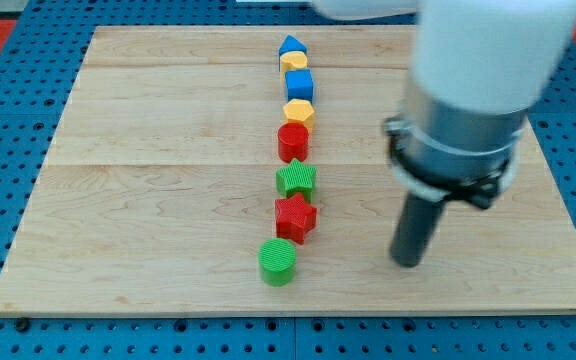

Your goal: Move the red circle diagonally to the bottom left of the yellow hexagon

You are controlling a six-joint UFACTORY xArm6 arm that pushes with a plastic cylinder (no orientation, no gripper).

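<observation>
One red circle (293,142) sat directly below, touching, the yellow hexagon (299,112) in the central column of blocks. My tip (407,262), carrying no gripper, was moving well right of the red star (295,216).

Bright, even light; the wooden board (148,200) shows faint glare near its top edge; blocks cast short soft shadows; the big arm (478,70) looks blurred, perhaps out of focus.

My tip (407,262) down; rod upright
</observation>
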